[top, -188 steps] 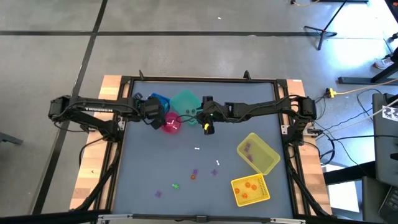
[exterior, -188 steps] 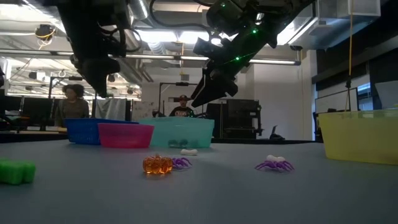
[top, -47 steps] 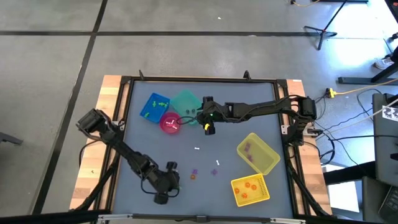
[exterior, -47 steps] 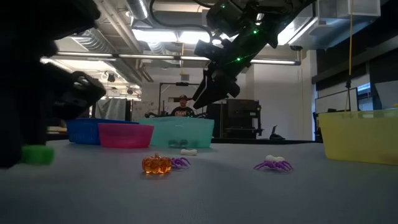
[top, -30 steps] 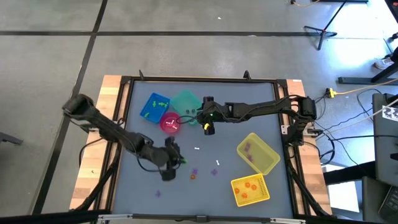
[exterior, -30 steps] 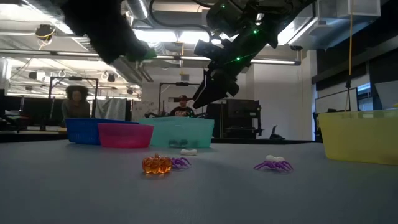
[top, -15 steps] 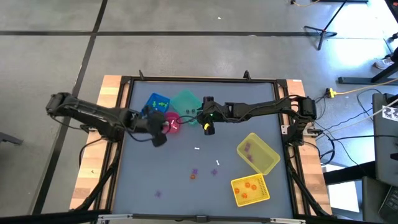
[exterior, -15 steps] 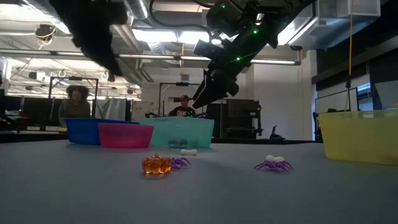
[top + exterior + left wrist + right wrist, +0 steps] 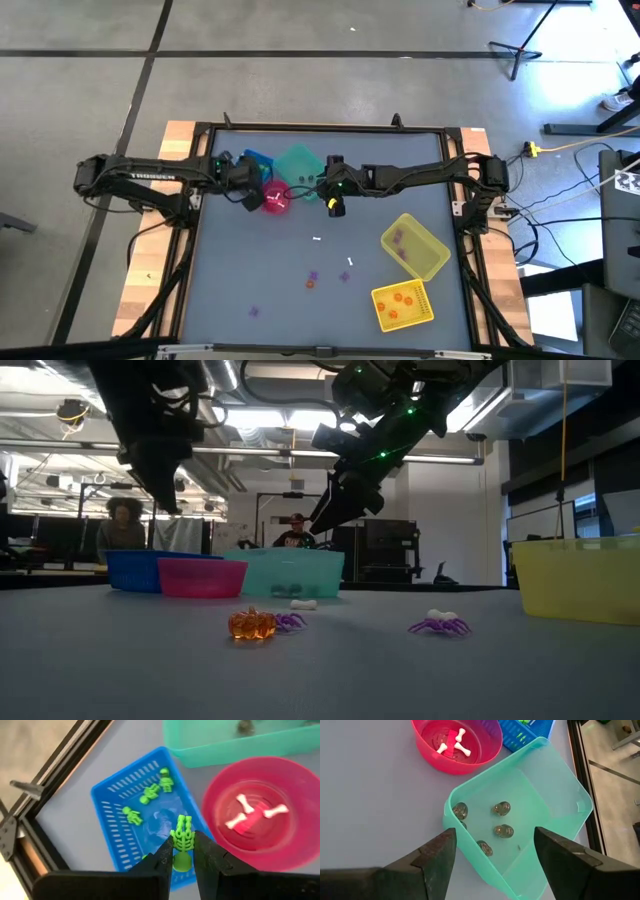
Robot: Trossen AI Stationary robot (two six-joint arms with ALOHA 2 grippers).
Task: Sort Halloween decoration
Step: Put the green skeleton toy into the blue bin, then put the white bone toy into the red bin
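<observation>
My left gripper (image 9: 182,851) hovers over the blue basket (image 9: 120,827), at the far left in the high view (image 9: 258,160), shut on a small green skeleton figure (image 9: 183,839). Several green figures lie in that basket. A pink bowl (image 9: 276,199) beside it holds white bones. My right gripper (image 9: 495,847) hangs open above the teal bin (image 9: 520,830), which holds several dark round trinkets. Loose decorations lie mid-table: a white bone (image 9: 318,238), an orange pumpkin (image 9: 252,624), purple spiders (image 9: 292,622). My left gripper pinches the green skeleton between its two fingers by its rounded end (image 9: 181,862). The ribbed body (image 9: 183,836) sticks out past the fingertips. The fingers slant down from the table's left. The figure is lifted clear, above the blue basket.
Two yellow bins stand at the right: one (image 9: 415,246) with purple pieces, one (image 9: 403,305) near the front with orange pumpkins. A lone purple piece (image 9: 254,311) lies near the front edge. People stand in the room behind the table.
My left gripper has swung from the front of the table toward the far left, carrying the green skeleton, and has tipped downward over the blue basket. It has stayed shut on the figure. My right gripper has kept still.
</observation>
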